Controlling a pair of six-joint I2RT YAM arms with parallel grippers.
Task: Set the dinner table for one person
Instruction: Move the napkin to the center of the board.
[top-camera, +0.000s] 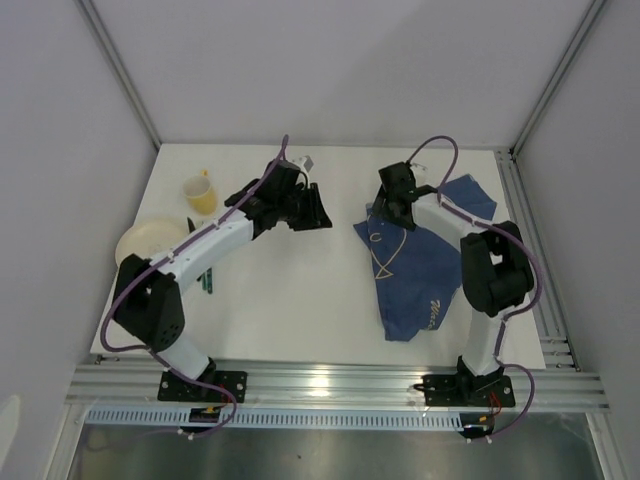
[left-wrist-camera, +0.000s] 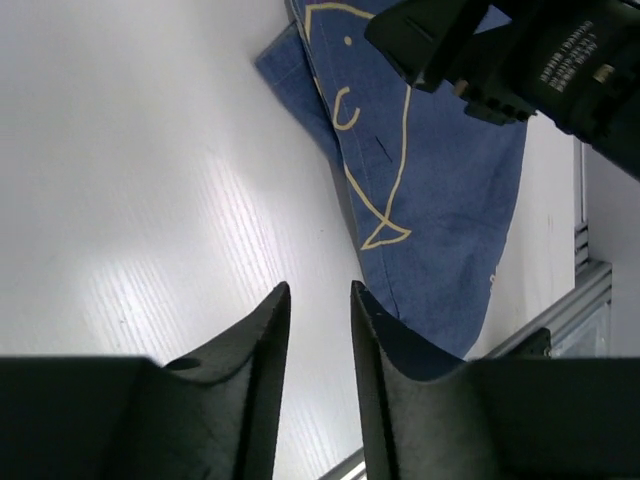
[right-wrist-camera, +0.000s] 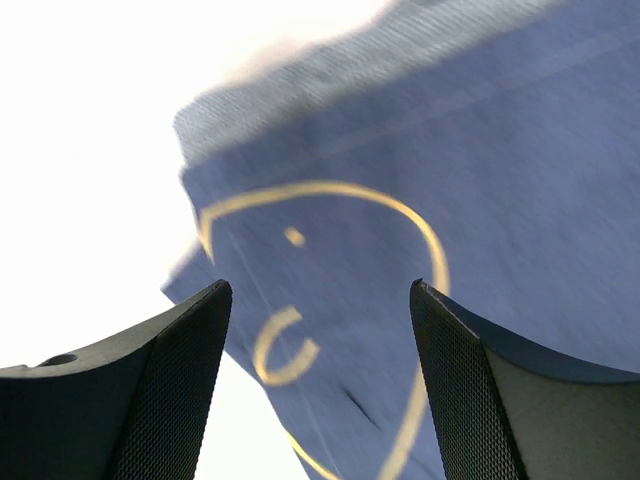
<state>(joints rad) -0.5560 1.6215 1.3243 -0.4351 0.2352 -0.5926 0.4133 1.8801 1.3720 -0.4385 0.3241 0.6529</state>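
Dinner table (top-camera: 300, 300): white top, silver rails along the near and right edges, spread under everything else.
Blue cloth (top-camera: 425, 265): rumpled on the right half of the table, pale yellow line drawings facing up.
Plate (top-camera: 150, 240): cream, at the left edge, partly hidden by the left arm.
Left gripper (left-wrist-camera: 318, 295): mid-table, just left of the cloth, jaws parted by only a narrow slit, nothing between them.
Right gripper (right-wrist-camera: 320, 290): over the cloth's far left corner, jaws spread wide, nothing held.
Cup (top-camera: 201, 193): yellow, upright, beyond the plate.
Green items (top-camera: 208, 281): thin, near the plate; too small to identify.
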